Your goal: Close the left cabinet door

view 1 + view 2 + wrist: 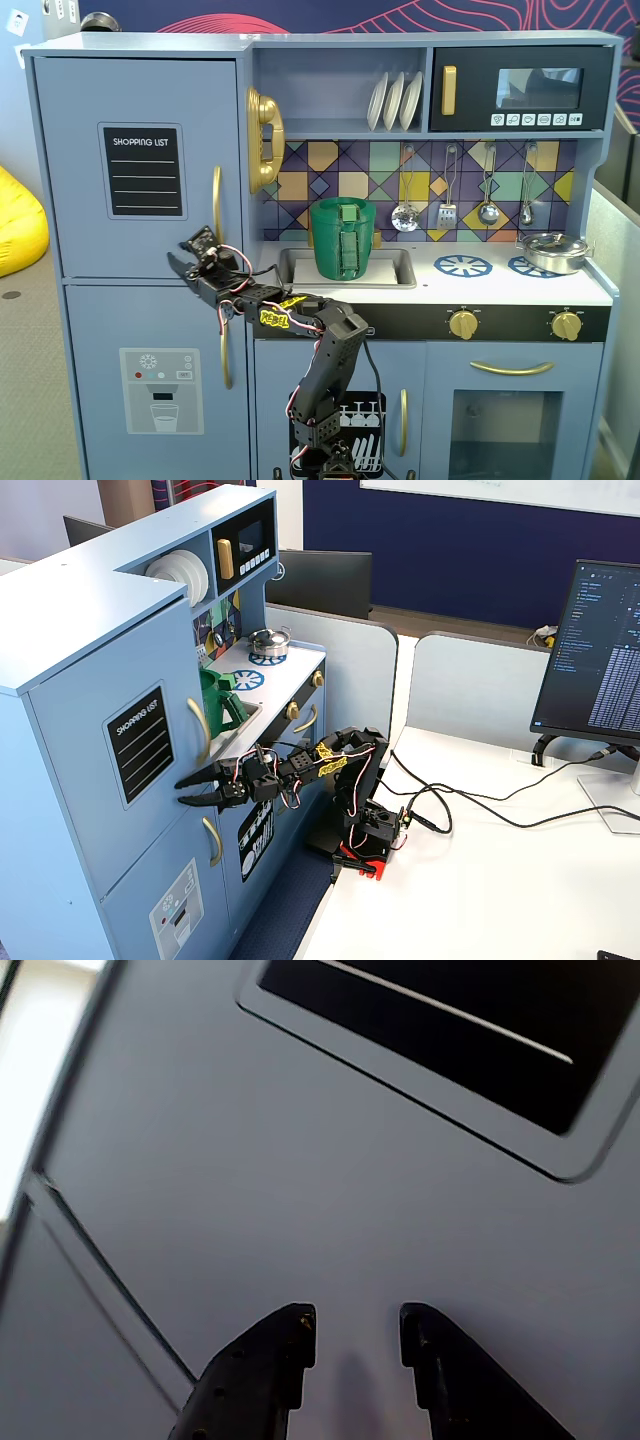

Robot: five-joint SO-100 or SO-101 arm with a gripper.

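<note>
The left cabinet door (140, 165) is light blue with a black "SHOPPING LIST" panel (145, 170) and a curved gold handle (215, 205). It lies flush with the cabinet front in both fixed views (130, 735). My gripper (180, 262) is open and empty, with its fingertips at or very near the door's face close to its lower edge, left of the handle. In the wrist view the two black fingers (285, 1355) stand apart around my gripper's point (357, 1325). The door face (300, 1180) fills that view, with the black panel (450, 1030) at the upper right. In a fixed view the gripper (185, 790) points at the door.
Below is the blue door with the dispenser graphic (160, 390), and a seam (110, 1270) divides the two. The dishwasher door (365, 420) is behind the arm. A green cup (343, 238) stands in the sink. A monitor (600, 650) and cables (480, 800) are on the white desk.
</note>
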